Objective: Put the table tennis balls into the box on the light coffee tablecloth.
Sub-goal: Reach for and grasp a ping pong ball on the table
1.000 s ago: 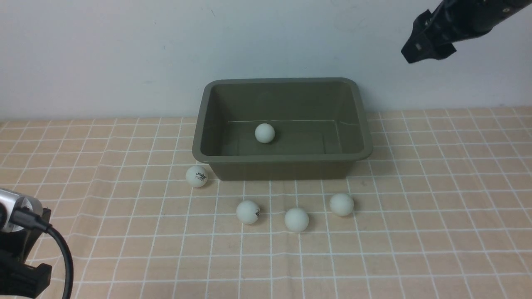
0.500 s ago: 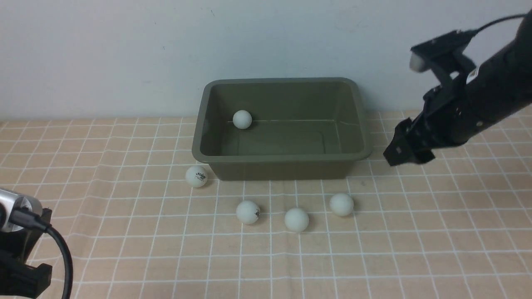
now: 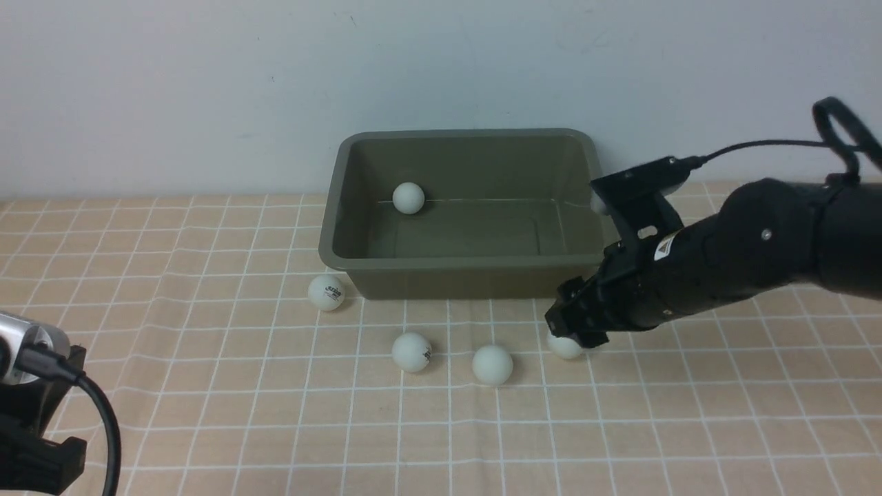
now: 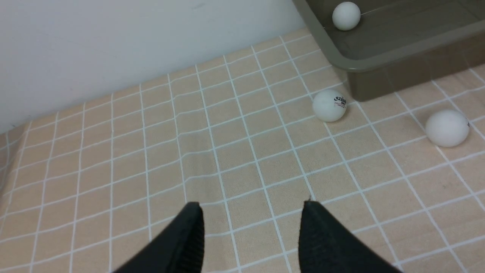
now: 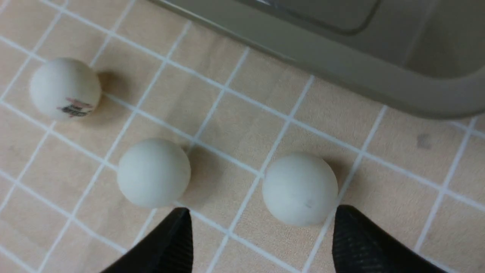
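**Front and two wrist views.** The olive-green box (image 3: 468, 281) stood upright on the light coffee tablecloth (image 3: 207, 413), at its far side and near the pale wall (image 3: 207, 83). Five white table tennis balls were visible. The boxed ball (image 3: 408, 198) lay inside the box, on the floor toward the far left corner. The corner ball (image 3: 326, 292), which bore a dark logo, rested on the cloth just beside the box's near left corner.

Three more balls formed a loose row on the cloth in front of the box. From left to right these were the logo ball (image 3: 411, 352), the plain middle ball (image 3: 492, 364) and the rightmost ball (image 3: 566, 346).

The right gripper (image 5: 262, 209) was low over the cloth with its jaws spread wide. The rightmost ball sat just ahead of the fingertips, close to one of them, and was not clamped. In the front view the gripper's body hid part of that ball.

The left gripper (image 4: 252, 204) hung above bare cloth on the robot's left, well apart from the box. Its jaws were parted, with nothing between them.
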